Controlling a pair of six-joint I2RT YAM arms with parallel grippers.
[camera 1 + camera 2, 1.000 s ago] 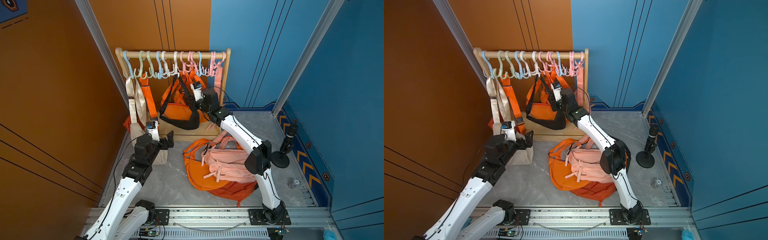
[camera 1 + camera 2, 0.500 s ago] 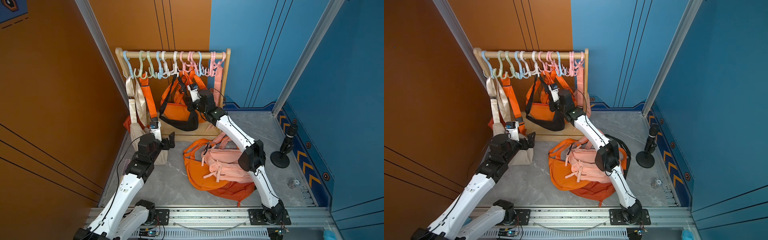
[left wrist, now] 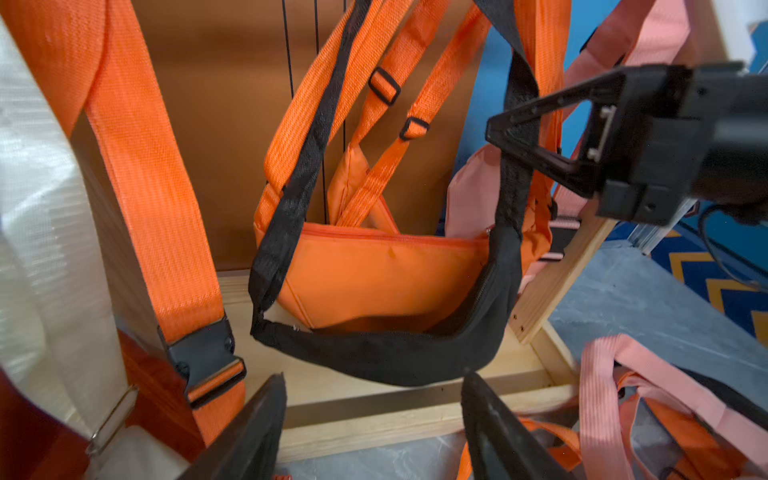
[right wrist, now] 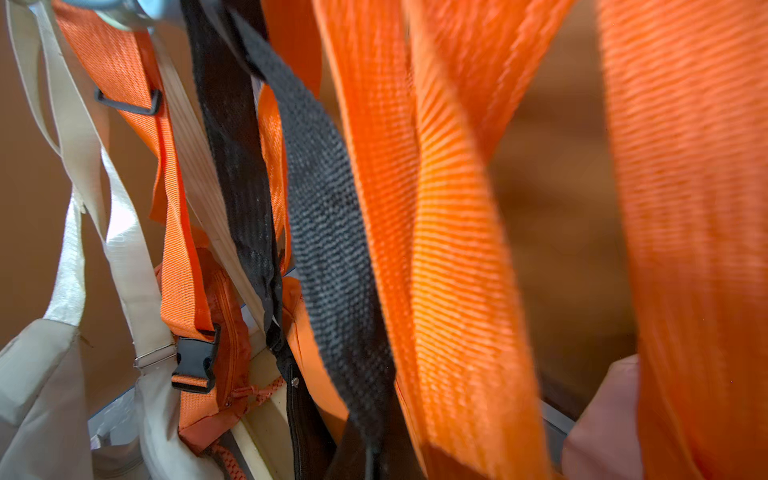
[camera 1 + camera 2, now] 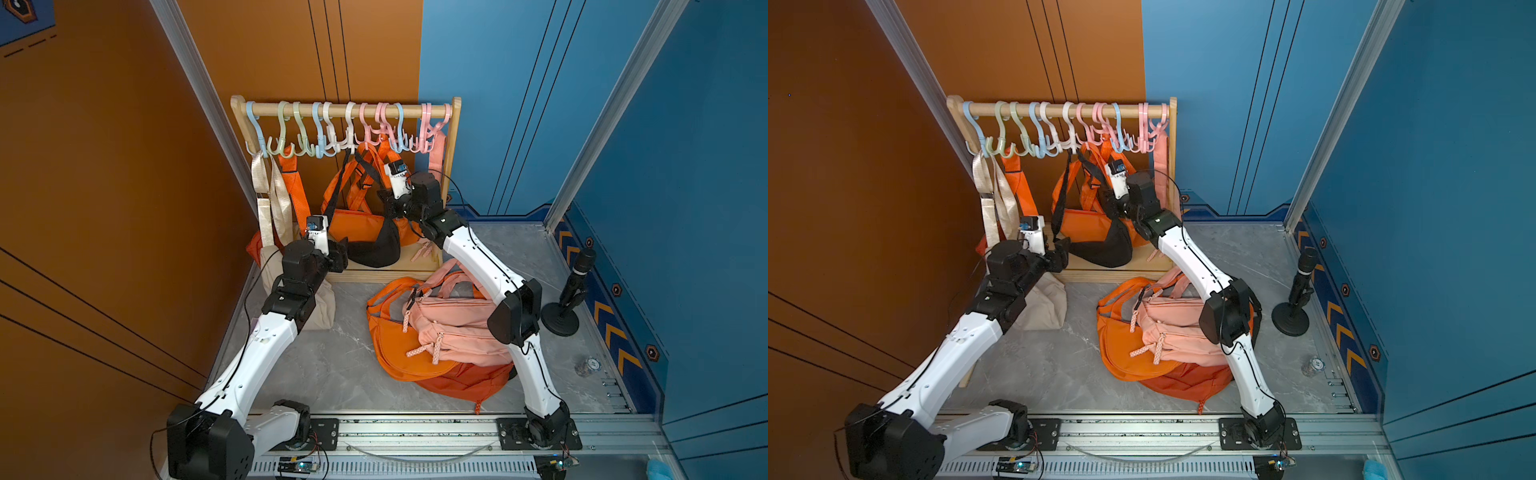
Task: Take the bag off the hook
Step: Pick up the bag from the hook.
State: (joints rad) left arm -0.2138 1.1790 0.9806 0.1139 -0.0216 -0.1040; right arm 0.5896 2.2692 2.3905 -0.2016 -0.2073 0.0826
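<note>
- Found black bag (image 5: 374,251) hanging low in the middle of the wooden rack (image 5: 266,109), in front of an orange bag (image 3: 374,274); same in both top views
- Traced its black strap (image 3: 291,187) up in two branches to a white hook (image 5: 350,124) on the rail; not yet off the hook
- Could not tell whether the bag's bottom touched the rack base or hung just clear of it
- Found right gripper (image 3: 494,129) reaching in from the right end of the rack, clenched, jaws closed on the strap branch nearer the right arm, above the bag's body
- Saw only straps close up in the right wrist view, the black one running down toward the camera, fingers out of sight
- Found left gripper (image 3: 374,384) low, facing the black bag from the front, jaws apart, nothing between them, touching no bag
- Noted beige bag (image 5: 322,307) beside the left arm, at the rack's left end, straps up on the hooks there
- Noted pink backpack (image 5: 453,328) lying on the floor atop orange bags (image 5: 399,357), in front of the rack, partly under the right arm
</note>
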